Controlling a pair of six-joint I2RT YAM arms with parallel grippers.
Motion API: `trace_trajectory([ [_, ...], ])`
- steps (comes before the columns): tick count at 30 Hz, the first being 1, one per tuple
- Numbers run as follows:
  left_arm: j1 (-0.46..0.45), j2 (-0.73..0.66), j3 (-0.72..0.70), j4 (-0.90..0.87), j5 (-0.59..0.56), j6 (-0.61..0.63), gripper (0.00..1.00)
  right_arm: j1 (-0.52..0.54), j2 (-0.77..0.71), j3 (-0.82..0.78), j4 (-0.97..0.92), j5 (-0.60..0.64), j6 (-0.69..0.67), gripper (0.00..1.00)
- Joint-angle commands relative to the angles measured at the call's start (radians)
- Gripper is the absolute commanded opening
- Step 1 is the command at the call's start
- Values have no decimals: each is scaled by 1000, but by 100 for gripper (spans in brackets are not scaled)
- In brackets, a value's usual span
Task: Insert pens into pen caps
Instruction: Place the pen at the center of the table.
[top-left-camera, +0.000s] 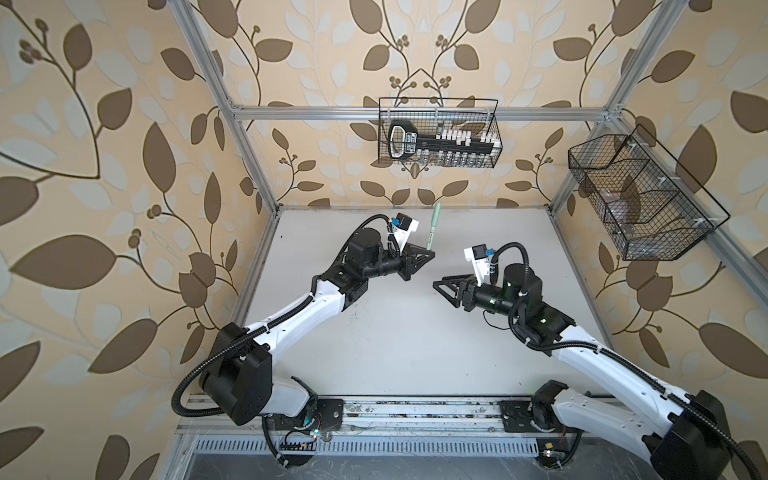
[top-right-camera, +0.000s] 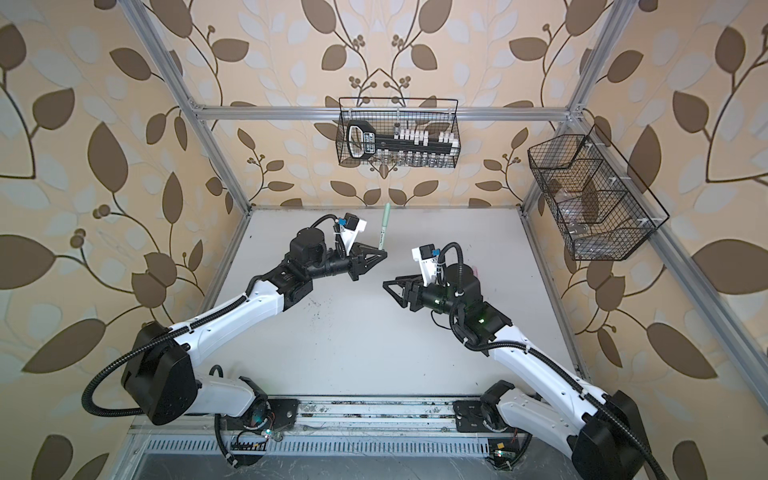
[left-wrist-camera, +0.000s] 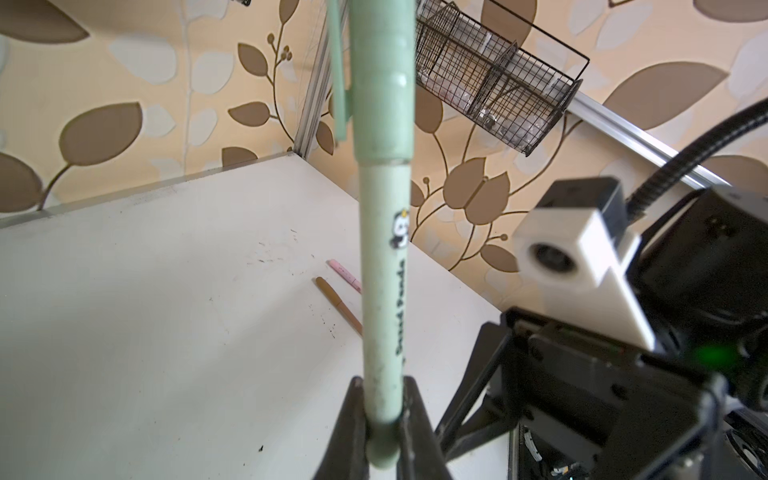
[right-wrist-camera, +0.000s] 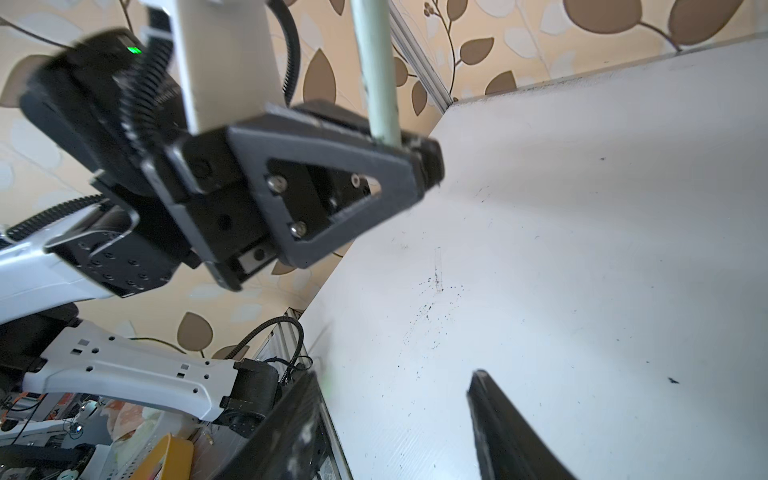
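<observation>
My left gripper (top-left-camera: 430, 254) (top-right-camera: 383, 252) (left-wrist-camera: 384, 415) is shut on the lower end of a pale green pen (left-wrist-camera: 382, 270) (top-left-camera: 557, 232) and holds it upright above the table. The matching pale green cap (left-wrist-camera: 382, 83) sits on the pen's upper end. My right gripper (top-left-camera: 437, 285) (top-right-camera: 386, 285) (right-wrist-camera: 399, 399) hovers open and empty, a short way to the right of the left one and apart from the pen. In the left wrist view, a pink pen (left-wrist-camera: 345, 275) and a brown pen (left-wrist-camera: 338, 305) lie side by side on the table beyond the green pen.
A white table (top-left-camera: 395, 332) lies inside an aluminium frame. A wire basket (top-left-camera: 440, 133) holding a tool hangs on the back wall. A second wire basket (top-left-camera: 640, 195) hangs on the right wall. Both arm bases sit on the front rail (top-left-camera: 415, 409).
</observation>
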Motion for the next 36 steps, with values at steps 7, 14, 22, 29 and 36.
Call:
trace_trajectory([
  [7, -114, -6, -56, -67, -76, 21, 0, -133, -8, 140, -74, -77, -34, 62],
  [14, -169, -22, -104, -38, -123, -12, 0, -125, 44, 51, 39, -99, 50, 63],
  [22, -192, -19, -115, 5, -124, -38, 0, -118, 67, 32, 84, -66, 69, 56],
  [29, -209, -22, -118, -3, -151, -27, 0, -118, 134, 38, 138, -92, 93, 42],
  [36, -216, -38, -114, -24, -164, -14, 0, -122, 145, 42, 163, -82, 105, 17],
])
